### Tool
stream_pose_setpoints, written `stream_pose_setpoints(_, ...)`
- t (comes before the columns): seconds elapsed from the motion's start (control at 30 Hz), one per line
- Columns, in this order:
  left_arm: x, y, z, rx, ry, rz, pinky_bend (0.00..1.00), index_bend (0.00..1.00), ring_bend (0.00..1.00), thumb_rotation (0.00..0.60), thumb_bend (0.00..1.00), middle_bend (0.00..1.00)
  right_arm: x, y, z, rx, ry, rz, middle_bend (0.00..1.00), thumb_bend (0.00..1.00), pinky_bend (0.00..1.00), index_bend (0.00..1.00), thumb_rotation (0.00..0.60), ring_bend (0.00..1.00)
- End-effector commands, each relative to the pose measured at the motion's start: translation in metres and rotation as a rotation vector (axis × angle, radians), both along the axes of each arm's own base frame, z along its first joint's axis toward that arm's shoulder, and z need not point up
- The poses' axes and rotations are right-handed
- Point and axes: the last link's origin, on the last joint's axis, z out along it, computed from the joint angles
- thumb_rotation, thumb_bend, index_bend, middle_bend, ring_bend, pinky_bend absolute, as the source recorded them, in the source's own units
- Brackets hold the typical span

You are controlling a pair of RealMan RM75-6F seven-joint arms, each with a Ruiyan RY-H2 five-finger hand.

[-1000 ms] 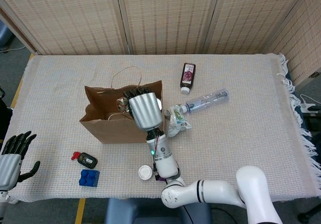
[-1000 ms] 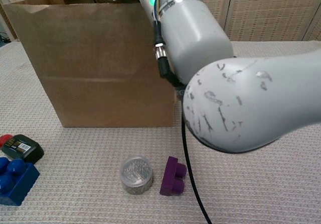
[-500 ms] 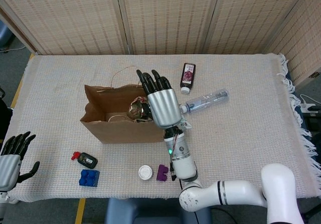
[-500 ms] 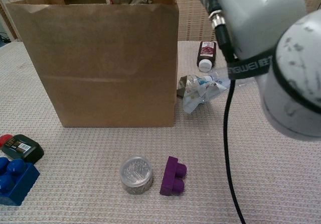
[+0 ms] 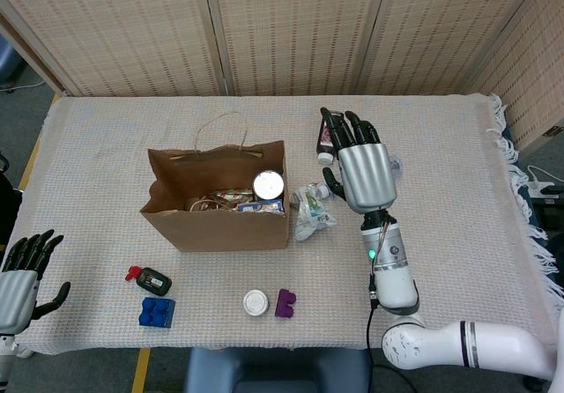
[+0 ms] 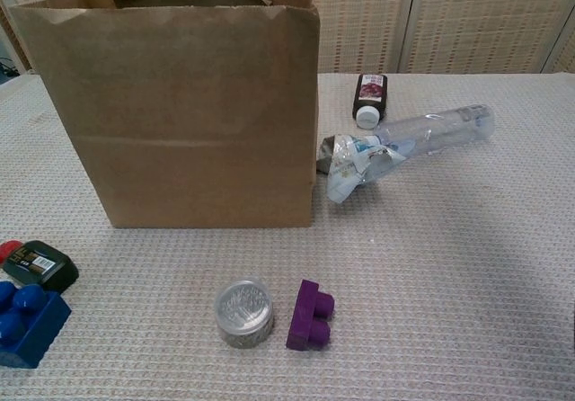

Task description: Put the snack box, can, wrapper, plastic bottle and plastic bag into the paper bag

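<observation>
Head view only: can (image 5: 269, 184) in paper bag (image 5: 220, 226).

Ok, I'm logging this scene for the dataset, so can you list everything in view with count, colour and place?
Brown paper bag: one, table centre-left, open, holding a can and wrappers.
Clear plastic bottle: one, lying right of the bag.
Crumpled plastic bag: one, whitish, beside the bag's right edge.
Small dark bottle: one, white cap, behind the clear bottle.
Round silver tin: one, front.
Purple block: one, beside the tin.
Blue block: one, front left.
Black bottle: one, front left.
Left robot hand: open, off the table's left edge.
Right robot hand: open, above the bottles.
</observation>
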Motion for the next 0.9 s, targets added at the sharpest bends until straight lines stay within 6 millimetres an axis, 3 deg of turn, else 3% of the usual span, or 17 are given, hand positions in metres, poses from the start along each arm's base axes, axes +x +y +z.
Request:
stream_pose_setpoints(0.03,0.0,0.0,0.0,-0.001,0.0,-0.001,0.0,0.08,0.0,0.6,0.37,0.0,-0.044,0.006,0.011,0.111,0.124,-0.117,0.17,0.13,0.17,0.0,0.6,0.09)
stream_pose_setpoints(0.2,0.001,0.001,0.0,-0.003,0.003,-0.004,0.0,0.08,0.0,0.6,0.37,0.0,-0.086,0.005,0.005,0.199,0.27,-0.209,0.17,0.09,0.16,0.0,0.6,0.08)
stream_pose_setpoints(0.4,0.001,0.002,-0.001,-0.004,0.006,-0.004,0.0,0.08,0.0,0.6,0.37,0.0,-0.125,-0.003,-0.021,0.252,0.461,-0.261,0.11,0.09,0.08,0.0,0.6,0.02)
stream_pose_setpoints(0.53,0.002,0.003,-0.001,-0.005,0.004,-0.004,0.0,0.08,0.0,0.6,0.37,0.0,-0.132,-0.016,-0.041,0.27,0.484,-0.295,0.02,0.06,0.02,0.0,0.6,0.0)
stream_pose_setpoints(0.73,0.001,0.002,-0.001,-0.005,-0.003,-0.002,0.0,0.09,0.0,0.6,0.37,0.0,-0.134,-0.029,-0.058,0.288,0.476,-0.325,0.01,0.05,0.02,0.0,0.6,0.0)
stream_pose_setpoints(0.9,0.0,0.002,0.0,-0.007,-0.02,-0.002,0.0,0.09,0.0,0.6,0.37,0.0,-0.142,-0.046,-0.085,0.323,0.509,-0.36,0.0,0.01,0.0,0.0,0.532,0.0)
